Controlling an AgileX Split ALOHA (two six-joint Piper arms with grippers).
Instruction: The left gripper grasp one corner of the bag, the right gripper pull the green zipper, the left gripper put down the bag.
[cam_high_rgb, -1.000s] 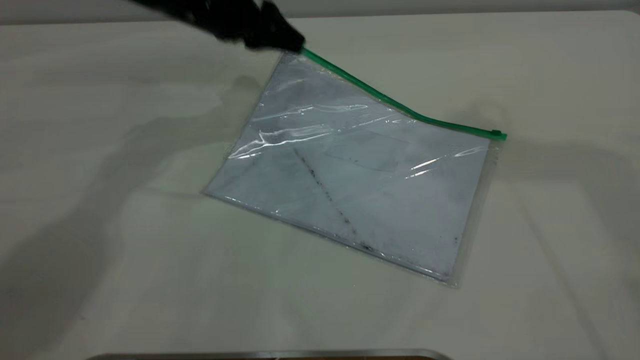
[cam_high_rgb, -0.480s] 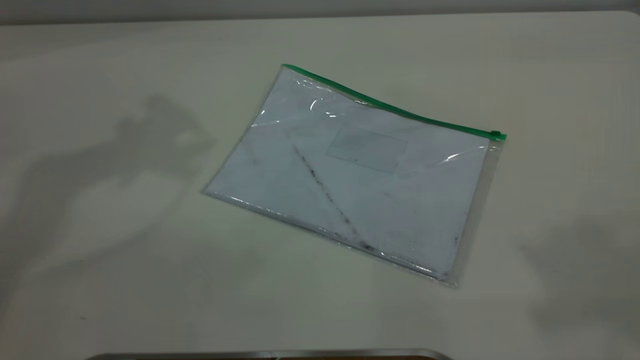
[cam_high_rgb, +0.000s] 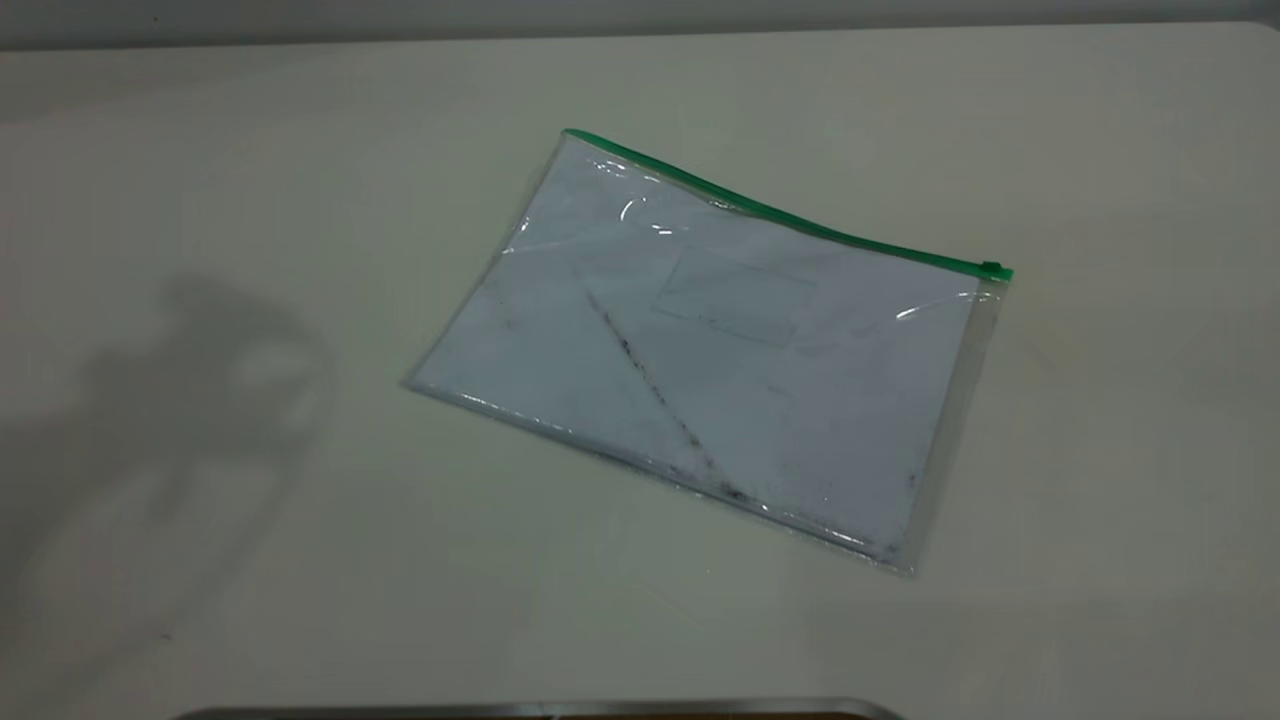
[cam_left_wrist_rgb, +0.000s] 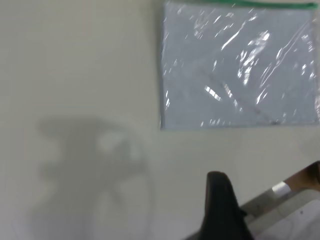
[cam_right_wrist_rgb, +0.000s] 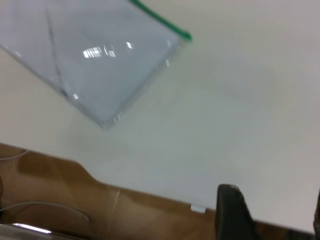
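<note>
A clear plastic bag (cam_high_rgb: 705, 350) lies flat and skewed near the middle of a pale worktop (cam_high_rgb: 250, 520) in the exterior view, with neither arm touching it. Its green zipper (cam_high_rgb: 780, 212) runs along the far long edge, and the small slider tab (cam_high_rgb: 993, 269) sits at that edge's right end, beside the bag's clear side margin. The opposite green-tipped corner (cam_high_rgb: 572, 134) rests on the worktop at the far left of the bag. White paper fills the pouch, crossed by a dark diagonal smudge line (cam_high_rgb: 650, 385) and bearing a faint label rectangle (cam_high_rgb: 735, 297). A soft shadow (cam_high_rgb: 190, 400) falls on the worktop well to the left of the bag. In the left wrist view, the bag (cam_left_wrist_rgb: 240, 67) lies well apart from the left pincer, of which only one dark finger (cam_left_wrist_rgb: 222, 207) shows at the frame's edge; whether it is parted or closed cannot be told, and it holds nothing visible. In the right wrist view, the bag (cam_right_wrist_rgb: 95, 55) with its slider end (cam_right_wrist_rgb: 186, 36) lies far from the right pincer, whose one visible dark finger (cam_right_wrist_rgb: 235, 212) hangs near the worktop's edge, over a brown surface (cam_right_wrist_rgb: 60, 190); its opening cannot be told either.
</note>
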